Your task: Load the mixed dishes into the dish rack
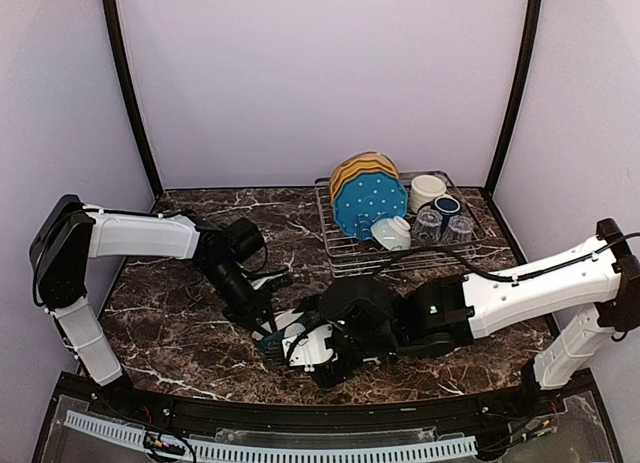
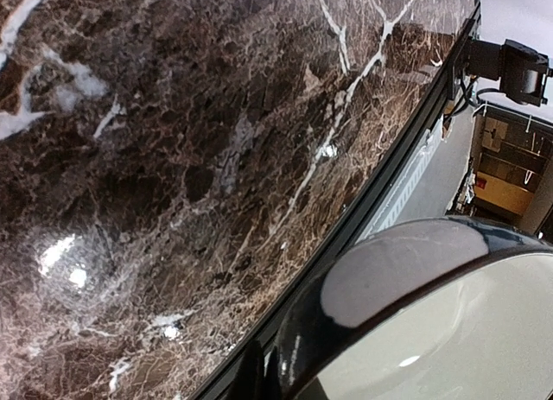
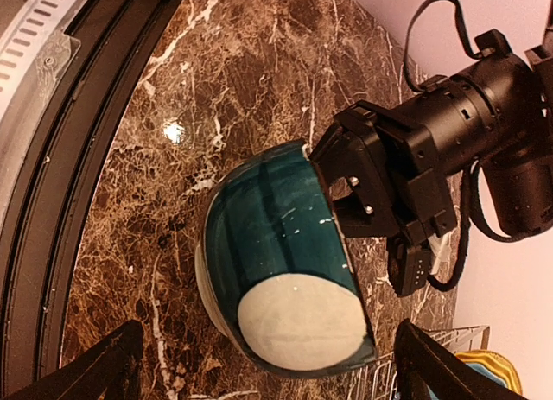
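At the near middle of the counter (image 1: 180,333), the left pincer (image 3: 333,201) is clamped shut on the rim of a teal bowl (image 3: 276,244) with a cream round patch, holding it tipped up on edge. Whether the bowl's lower edge rests on the marble is hard to make out. Just right of it, the right pincer (image 3: 268,331) gapes wide. Its dark fingers (image 3: 95,365) are spread to either side of the bowl and grip nothing.

Well apart, at the far right, stands the dish rack (image 1: 340,253). A yellow plate (image 1: 360,164) and a blue dotted plate (image 1: 370,203) stand upright at its left end. A mint-green bowl (image 1: 392,233) sits by its near edge. To the right are a cream mug (image 1: 427,190), a navy mug (image 1: 447,206) and two clear glass tumblers (image 1: 428,223).
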You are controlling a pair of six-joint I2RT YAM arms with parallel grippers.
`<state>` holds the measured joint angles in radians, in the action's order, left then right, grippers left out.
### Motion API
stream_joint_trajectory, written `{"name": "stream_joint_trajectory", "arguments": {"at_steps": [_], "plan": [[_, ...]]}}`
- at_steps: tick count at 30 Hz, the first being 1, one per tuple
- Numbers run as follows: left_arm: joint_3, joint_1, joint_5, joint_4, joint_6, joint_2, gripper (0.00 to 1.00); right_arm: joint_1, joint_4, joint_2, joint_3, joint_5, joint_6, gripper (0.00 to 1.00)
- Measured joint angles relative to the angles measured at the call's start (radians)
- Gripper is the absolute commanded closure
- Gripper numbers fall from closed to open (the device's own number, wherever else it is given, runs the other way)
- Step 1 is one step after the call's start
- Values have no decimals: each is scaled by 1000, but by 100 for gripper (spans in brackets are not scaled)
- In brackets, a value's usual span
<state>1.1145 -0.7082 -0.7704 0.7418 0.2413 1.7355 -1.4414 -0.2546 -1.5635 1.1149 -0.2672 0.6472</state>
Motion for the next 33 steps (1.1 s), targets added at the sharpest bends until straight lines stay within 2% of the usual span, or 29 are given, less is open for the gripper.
{"name": "stream_joint_trajectory", "arguments": {"at_steps": [16,22,33], "plan": [[13,-61,-78,42,-40,14,99,-37,-32,-109,77,-115,121,9],[16,-66,-85,43,-45,17,99,-38,-35,-111,77,-138,145,16],[17,-69,-89,58,-48,21,99,-53,-46,-111,69,-133,182,51]]}}
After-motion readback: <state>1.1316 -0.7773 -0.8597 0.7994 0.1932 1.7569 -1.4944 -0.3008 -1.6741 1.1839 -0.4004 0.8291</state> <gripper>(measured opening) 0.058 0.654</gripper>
